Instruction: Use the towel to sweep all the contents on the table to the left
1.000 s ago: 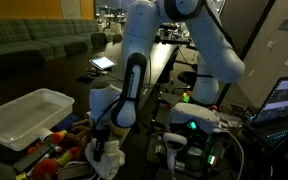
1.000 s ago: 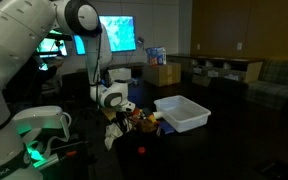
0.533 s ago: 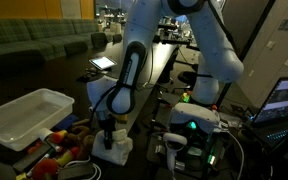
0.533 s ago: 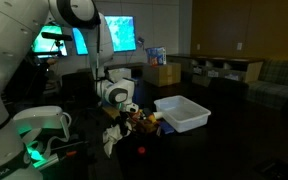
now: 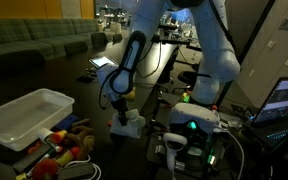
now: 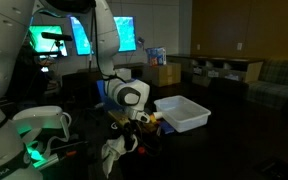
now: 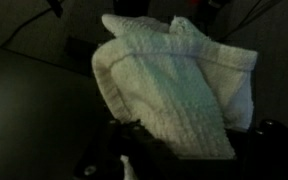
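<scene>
Gripped towel (image 5: 128, 126) hanging beside toy pile (image 5: 68, 141).
In an exterior view, the end effector (image 5: 122, 108) was clamped on the white towel, which hung beside the toy pile, near the white bin (image 5: 24, 115). In an exterior view, the towel (image 6: 116, 154) drooped below the end effector (image 6: 134, 120), white bin (image 6: 182, 112) just beyond. Wrist view: bunched towel (image 7: 174, 85) filled the middle of the frame; jaws visible in front of it.

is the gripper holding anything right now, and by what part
The gripper holds the towel, pinched at a bunched upper fold, with the rest hanging loose below it.
</scene>
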Controlling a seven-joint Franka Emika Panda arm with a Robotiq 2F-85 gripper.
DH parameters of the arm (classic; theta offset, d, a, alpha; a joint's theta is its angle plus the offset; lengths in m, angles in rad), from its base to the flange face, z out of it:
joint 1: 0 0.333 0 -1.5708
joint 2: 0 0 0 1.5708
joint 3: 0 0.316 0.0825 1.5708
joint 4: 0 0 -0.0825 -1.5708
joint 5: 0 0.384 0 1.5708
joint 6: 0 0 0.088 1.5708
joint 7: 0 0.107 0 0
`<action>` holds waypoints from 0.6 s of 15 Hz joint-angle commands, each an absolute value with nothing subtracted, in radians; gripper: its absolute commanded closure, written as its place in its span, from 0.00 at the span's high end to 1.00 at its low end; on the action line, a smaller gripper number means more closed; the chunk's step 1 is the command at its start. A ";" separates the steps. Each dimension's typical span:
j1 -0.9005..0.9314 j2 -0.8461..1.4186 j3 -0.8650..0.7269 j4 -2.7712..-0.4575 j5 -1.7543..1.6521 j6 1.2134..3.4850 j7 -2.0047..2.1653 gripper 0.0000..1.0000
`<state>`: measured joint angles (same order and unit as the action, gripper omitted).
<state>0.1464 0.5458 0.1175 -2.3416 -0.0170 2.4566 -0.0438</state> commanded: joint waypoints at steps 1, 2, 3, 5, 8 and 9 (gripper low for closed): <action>0.106 0.507 0.058 -2.351 -0.072 2.395 -0.069 0.03; 0.097 0.510 0.036 -2.342 -0.095 2.389 -0.070 0.03; 0.095 0.519 0.009 -2.325 -0.126 2.385 -0.060 0.04; 0.089 0.537 -0.044 -2.289 -0.185 2.416 -0.036 0.03; 0.074 0.571 -0.099 -2.221 -0.229 2.472 0.005 0.03; 0.068 0.582 -0.105 -2.197 -0.228 2.478 0.013 0.03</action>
